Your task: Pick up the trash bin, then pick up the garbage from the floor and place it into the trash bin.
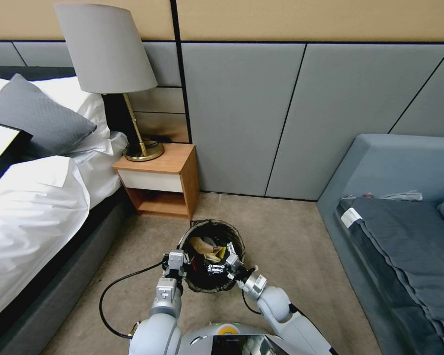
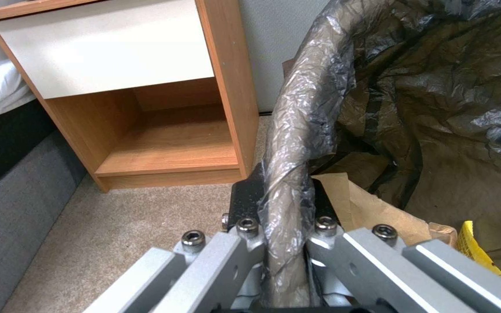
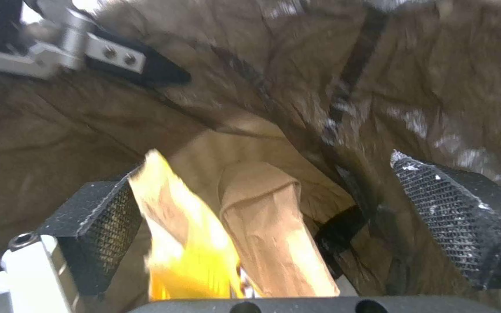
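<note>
The trash bin [image 1: 212,223], a round bucket lined with a dark bag, stands on the carpet in front of me. My left gripper [image 1: 175,264] is shut on its bag-covered rim [image 2: 308,108], and in the left wrist view the gripper [image 2: 285,204] pinches that rim from both sides. My right gripper [image 1: 221,267] is over the bin mouth, open. In the right wrist view its pads [image 3: 97,230] stand wide apart, and a yellow wrapper [image 3: 187,243] leans against one of them. Crumpled brown paper [image 3: 274,226] lies below inside the bin with other garbage [image 1: 207,248].
A wooden nightstand [image 1: 158,182] with a lamp [image 1: 108,54] stands behind the bin. The bed [image 1: 29,212] is at the left and a grey sofa [image 1: 404,236] at the right. A black cable [image 1: 108,296] loops over the carpet by my left arm.
</note>
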Robot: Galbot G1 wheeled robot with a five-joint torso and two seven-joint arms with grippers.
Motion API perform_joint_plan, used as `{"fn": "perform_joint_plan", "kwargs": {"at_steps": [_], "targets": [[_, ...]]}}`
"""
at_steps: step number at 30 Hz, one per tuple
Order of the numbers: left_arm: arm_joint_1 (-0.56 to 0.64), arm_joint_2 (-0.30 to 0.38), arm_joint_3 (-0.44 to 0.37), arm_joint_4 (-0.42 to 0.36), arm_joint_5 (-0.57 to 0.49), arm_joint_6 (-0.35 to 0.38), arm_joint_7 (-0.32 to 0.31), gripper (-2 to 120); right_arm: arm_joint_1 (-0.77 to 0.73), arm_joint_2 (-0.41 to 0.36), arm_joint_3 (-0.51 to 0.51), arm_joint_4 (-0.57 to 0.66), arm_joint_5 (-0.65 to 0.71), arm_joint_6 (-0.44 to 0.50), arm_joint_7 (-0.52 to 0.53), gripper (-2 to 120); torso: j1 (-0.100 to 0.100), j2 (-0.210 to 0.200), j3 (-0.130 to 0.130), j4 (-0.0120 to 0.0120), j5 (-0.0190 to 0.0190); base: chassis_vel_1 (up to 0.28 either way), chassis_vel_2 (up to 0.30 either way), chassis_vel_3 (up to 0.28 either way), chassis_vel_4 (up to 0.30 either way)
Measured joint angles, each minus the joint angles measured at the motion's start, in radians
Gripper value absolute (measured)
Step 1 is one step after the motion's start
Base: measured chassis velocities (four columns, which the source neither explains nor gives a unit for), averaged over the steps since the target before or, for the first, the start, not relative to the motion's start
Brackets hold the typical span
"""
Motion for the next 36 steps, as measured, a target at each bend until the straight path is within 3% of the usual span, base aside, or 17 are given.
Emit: {"fn": "perform_joint_plan", "kwargs": {"at_steps": [9, 12, 19, 24, 36], "targets": [[-0.003, 0.001, -0.006, 0.003, -0.006, 0.000, 0.000, 0, -0.051, 0.006, 0.043, 0.126, -0.069, 0.024, 0.081, 100, 0.000, 0.000, 0.000, 0.0000, 0.0000, 0.000, 0.000, 0.000, 0.000], [-0.003, 0.001, -0.015, 0.005, -0.009, 0.000, -0.001, 0, -0.103, 0.050, 0.152, 0.230, -0.147, 0.040, 0.157, 100, 0.000, 0.000, 0.000, 0.0000, -0.0002, 0.000, 0.000, 0.000, 0.000], [-0.008, 0.000, -0.020, 0.005, -0.022, 0.002, -0.008, 0, -0.226, 0.144, 0.275, 0.331, -0.139, 0.104, 0.257, 100, 0.000, 0.000, 0.000, -0.0002, 0.0000, 0.000, 0.000, 0.000, 0.000], [-0.010, 0.003, -0.024, 0.004, -0.032, 0.003, -0.011, 0, -0.307, 0.211, 0.360, 0.308, -0.133, 0.185, 0.286, 100, 0.000, 0.000, 0.000, -0.0001, -0.0001, 0.000, 0.000, 0.000, 0.000], [-0.013, 0.000, -0.024, 0.002, -0.051, 0.002, -0.016, 0, -0.346, 0.255, 0.441, 0.234, -0.108, 0.244, 0.311, 100, 0.000, 0.000, 0.000, 0.0000, 0.0000, 0.000, 0.000, 0.000, 0.000]]}}
